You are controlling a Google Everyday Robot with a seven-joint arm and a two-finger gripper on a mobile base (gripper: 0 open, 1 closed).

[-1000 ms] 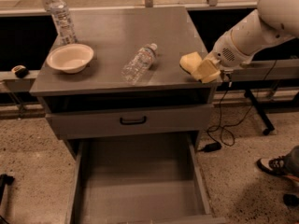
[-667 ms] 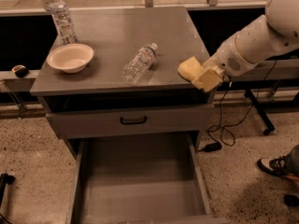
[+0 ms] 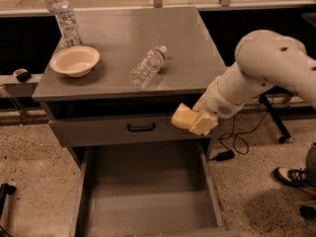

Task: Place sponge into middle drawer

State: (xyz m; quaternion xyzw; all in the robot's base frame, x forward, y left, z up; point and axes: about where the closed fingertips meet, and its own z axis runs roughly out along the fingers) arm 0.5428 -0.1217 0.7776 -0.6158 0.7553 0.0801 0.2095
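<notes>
Standing at the far left of the smooth grey metal cabinet top [image 3: 123, 33] is a clear plastic bottle [image 3: 65, 15], while a round cream bowl [image 3: 75, 60] is sitting before it and a second ribbed bottle [image 3: 147, 66] is lying on its side near the middle. Lower down, the middle drawer [image 3: 148, 196] is hanging open, baring a flat grey floor with low walls. Above its right side the gripper [image 3: 200, 120] is clasping the thick, soft, pale yellow sponge [image 3: 182, 116] in front of the upper drawer front's [image 3: 98, 130] right end.
</notes>
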